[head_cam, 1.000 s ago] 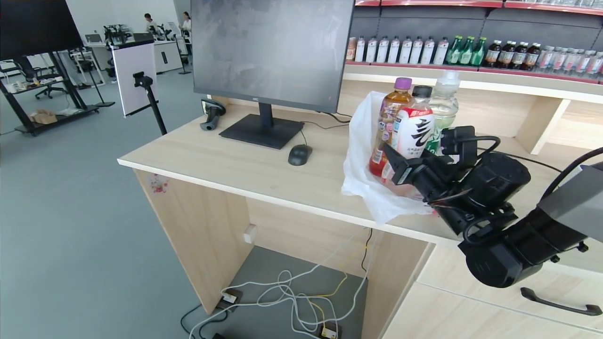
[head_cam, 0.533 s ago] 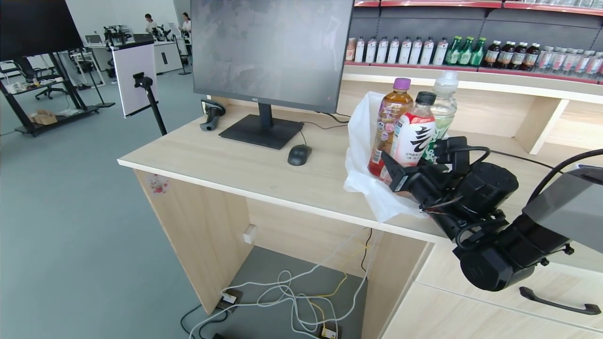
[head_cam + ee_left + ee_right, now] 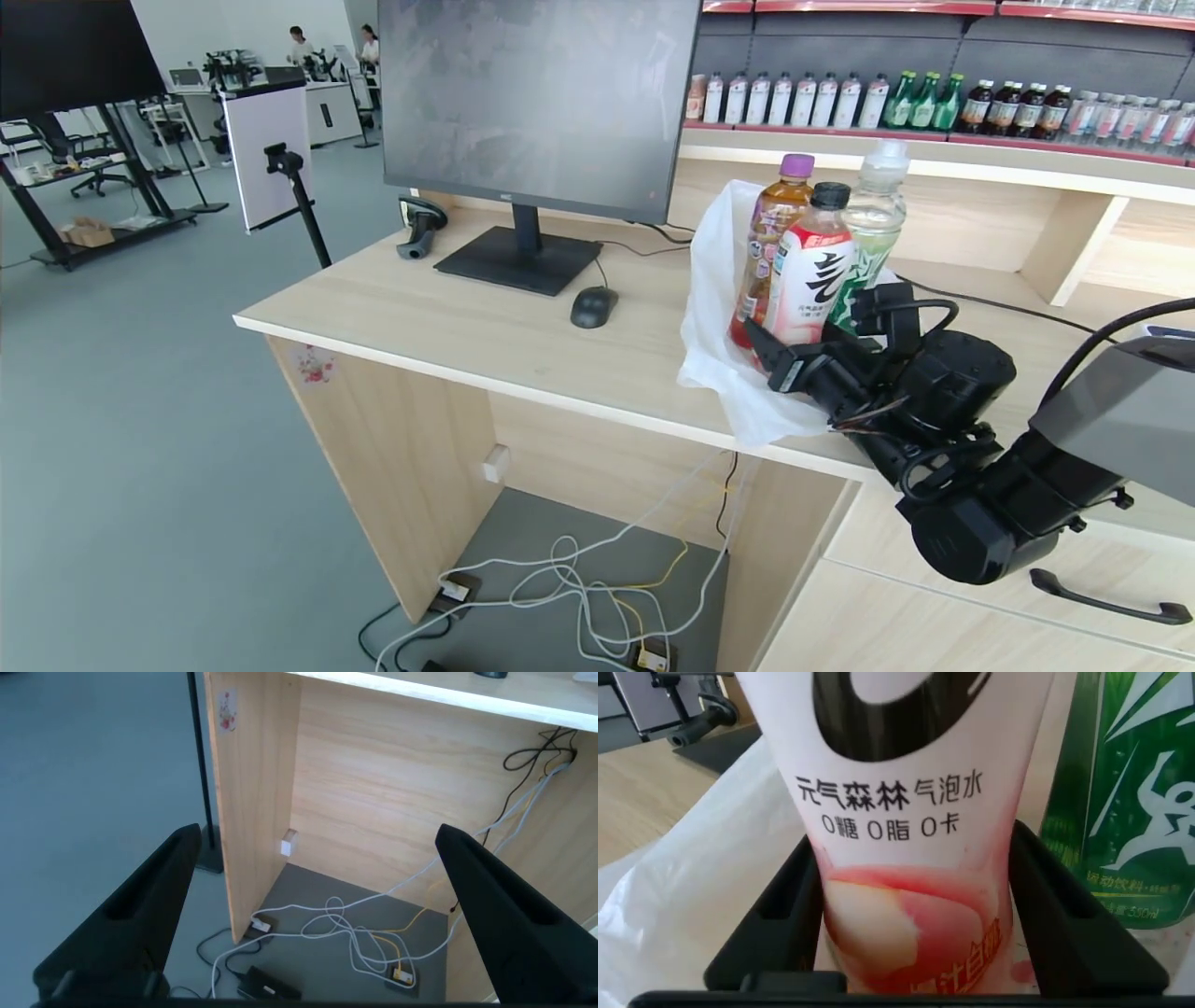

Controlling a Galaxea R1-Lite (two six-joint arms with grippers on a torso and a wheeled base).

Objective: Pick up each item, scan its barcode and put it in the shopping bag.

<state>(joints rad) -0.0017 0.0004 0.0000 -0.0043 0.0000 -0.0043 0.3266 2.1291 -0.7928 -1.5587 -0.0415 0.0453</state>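
- On the right part of the desk [image 3: 448, 322], the white shopping bag [image 3: 711, 289] sits open near the front edge.
- The right gripper [image 3: 792, 347] is opening around the pink and white bottle [image 3: 810, 271]. One black finger is on each side of the bottle, low down near its bottom.
- This bottle has a black cap and stands almost straight up. Its low part is at the mouth of the bag. I cannot tell if its bottom rests on anything.
- Two more drinks stand in the bag just behind it: an orange bottle [image 3: 775, 219] with a purple cap, and a clear bottle [image 3: 873, 219] with a green label.
- The left gripper [image 3: 313, 915] is low down, facing the open space under the desk. Its two fingers are spread wide apart and hold nothing.
- Loose cables [image 3: 350, 938] lie on the floor under the desk.
- Farther left on the desk are a big dark monitor [image 3: 541, 103], a black mouse [image 3: 594, 305] and a hand scanner [image 3: 420, 224].
- Behind the desk is a shelf [image 3: 934, 140] with rows of drinks.
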